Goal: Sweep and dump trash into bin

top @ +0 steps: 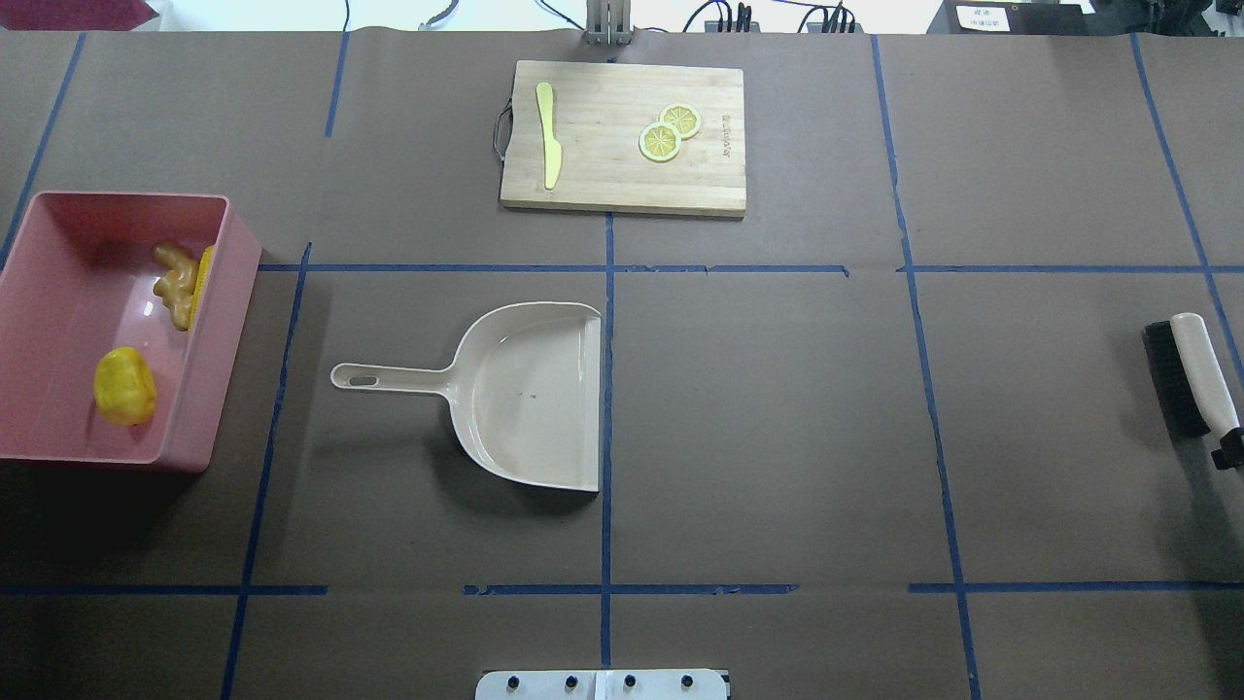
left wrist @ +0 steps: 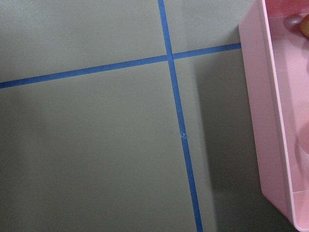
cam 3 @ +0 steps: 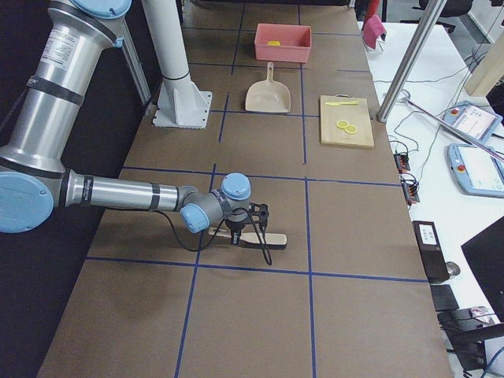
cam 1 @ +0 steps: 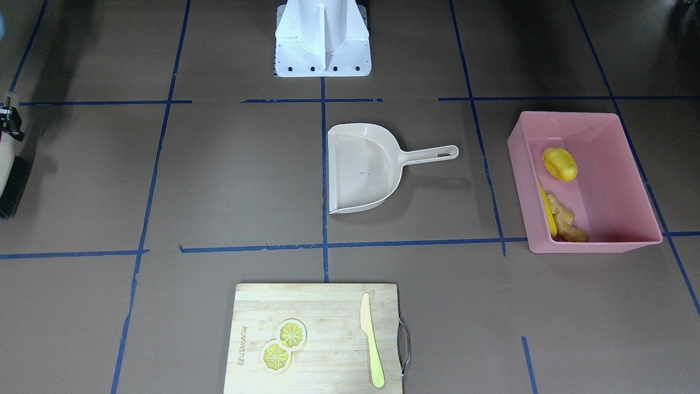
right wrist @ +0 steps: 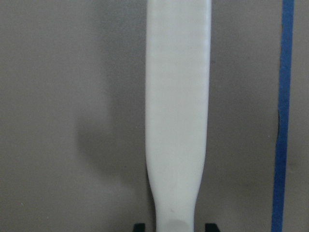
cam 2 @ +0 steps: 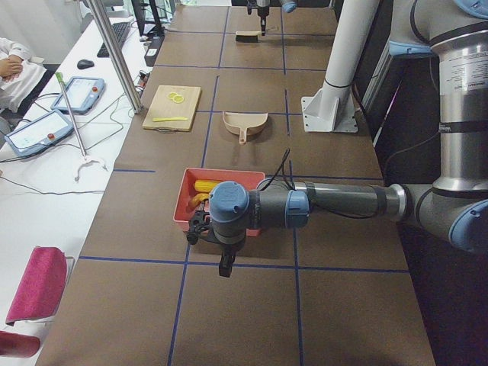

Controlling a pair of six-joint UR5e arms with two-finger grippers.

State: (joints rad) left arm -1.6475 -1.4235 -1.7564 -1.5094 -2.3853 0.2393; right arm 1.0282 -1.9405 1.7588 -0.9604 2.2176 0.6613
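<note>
The trash (cam 1: 559, 163), light hard toys apt to roll, lies in the bin (cam 1: 607, 183), probably best lifted by its stiff rim; the right gripper (right wrist: 174, 226) stands parted astride the brush (top: 1191, 374) handle, while the left gripper (cam 2: 221, 255) is empty, though whether it is open or closed cannot be judged.

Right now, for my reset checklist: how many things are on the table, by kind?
Toy trash (corn cob, yellow lump, ginger root): 3
Lemon slices: 2
Knife: 1
Cutting board: 1
Dustpan: 1
Brush: 1
Bin: 1
Total: 10

trash (top: 124, 386) in bin (top: 222, 365), dustpan (top: 525, 399) beside it; knife (top: 550, 136), lemon slices (top: 661, 142) on cutting board (top: 603, 180)
</note>
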